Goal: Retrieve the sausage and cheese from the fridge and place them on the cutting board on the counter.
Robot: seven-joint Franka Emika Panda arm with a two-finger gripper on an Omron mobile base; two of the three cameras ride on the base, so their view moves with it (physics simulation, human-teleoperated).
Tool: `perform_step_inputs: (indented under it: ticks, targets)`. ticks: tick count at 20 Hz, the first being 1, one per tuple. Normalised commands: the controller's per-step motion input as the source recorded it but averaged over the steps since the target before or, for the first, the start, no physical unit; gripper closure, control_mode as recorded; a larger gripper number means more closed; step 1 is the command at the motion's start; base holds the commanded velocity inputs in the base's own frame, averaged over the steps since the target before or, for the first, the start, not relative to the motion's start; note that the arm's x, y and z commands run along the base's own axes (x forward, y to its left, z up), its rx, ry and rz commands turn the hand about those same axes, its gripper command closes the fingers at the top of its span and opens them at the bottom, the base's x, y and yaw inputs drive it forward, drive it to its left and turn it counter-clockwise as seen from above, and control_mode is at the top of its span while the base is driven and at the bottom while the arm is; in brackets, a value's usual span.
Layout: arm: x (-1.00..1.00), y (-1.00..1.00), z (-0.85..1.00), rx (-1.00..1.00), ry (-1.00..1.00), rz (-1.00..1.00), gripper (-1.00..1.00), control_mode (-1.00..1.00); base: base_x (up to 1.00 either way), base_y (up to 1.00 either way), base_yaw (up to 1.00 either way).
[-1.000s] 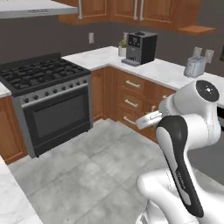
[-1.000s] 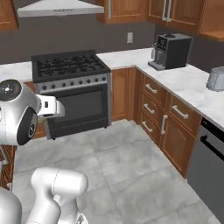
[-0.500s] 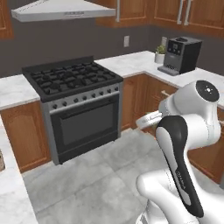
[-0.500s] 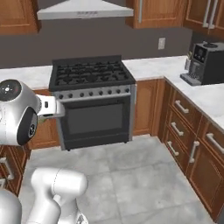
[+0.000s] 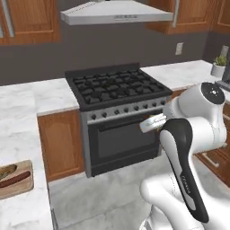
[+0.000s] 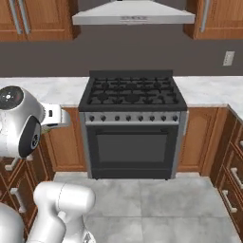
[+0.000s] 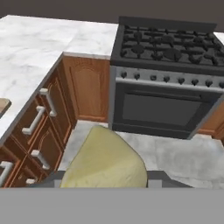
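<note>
Cheese apparently gripped in tool; stove ahead; sausage on cutting board.

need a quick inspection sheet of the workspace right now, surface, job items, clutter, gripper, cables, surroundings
surface: white marble counter runs along the wall and down the left side; grey tiled floor in front of the stove.
job's things: cutting board at the left edge of the counter, sausage lying on it; cheese sits close in front of the hand camera, between the gripper's fingers.
clutter: a paler brown piece on the board beside the sausage.
gripper: gripper shut on the cheese.
cables: nothing seen.
surroundings: black gas stove, range hood, wooden cabinets, wall outlet, small potted plant.
</note>
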Motion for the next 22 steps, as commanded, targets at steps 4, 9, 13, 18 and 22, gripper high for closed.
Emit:
perform_step_inputs:
  ticks: [4, 9, 13, 18, 22]
  targets:
    - [0.00, 0.00, 0.00, 0.00, 0.00, 0.00, 1.00, 1.00, 0.77, 0.00, 0.46]
    - [0.00, 0.00, 0.00, 0.00, 0.00, 0.00, 1.00, 1.00, 0.71, 0.00, 0.53]
    - [0.00, 0.00, 0.00, 0.00, 0.00, 0.00, 1.00, 1.00, 0.67, 0.00, 0.58]
    - [0.00, 0.00, 0.00, 0.00, 0.00, 0.00, 1.00, 1.00, 0.62, -0.01, 0.63]
    - [0.00, 0.00, 0.00, 0.00, 0.00, 0.00, 1.00, 1.00, 0.56, -0.05, 0.68]
